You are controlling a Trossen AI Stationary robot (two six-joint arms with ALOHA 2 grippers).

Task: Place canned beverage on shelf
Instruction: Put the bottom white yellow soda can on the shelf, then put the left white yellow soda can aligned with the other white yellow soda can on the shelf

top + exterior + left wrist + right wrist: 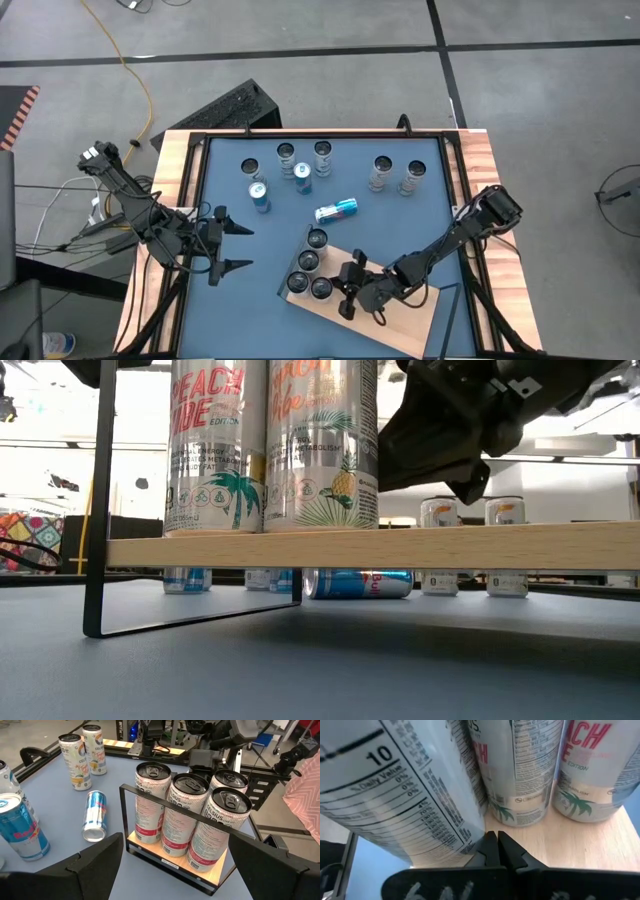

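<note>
Four Celsius cans [308, 273] stand clustered on the light-wood shelf [400, 315] at the table's six o'clock. The right gripper [347, 293], fingers together, hovers at their four o'clock. The left gripper [232, 248] waits at nine o'clock, fingers apart, empty.

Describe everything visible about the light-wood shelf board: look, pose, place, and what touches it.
The flat rectangular light-wood shelf board lies at an angle on the blue table's near right part. A thin black metal frame raises it off the tabletop. Four tall white cans stand clustered upright at one end; the rest is bare wood. The shut right gripper hovers over it beside the cans; contact is unclear.
</note>
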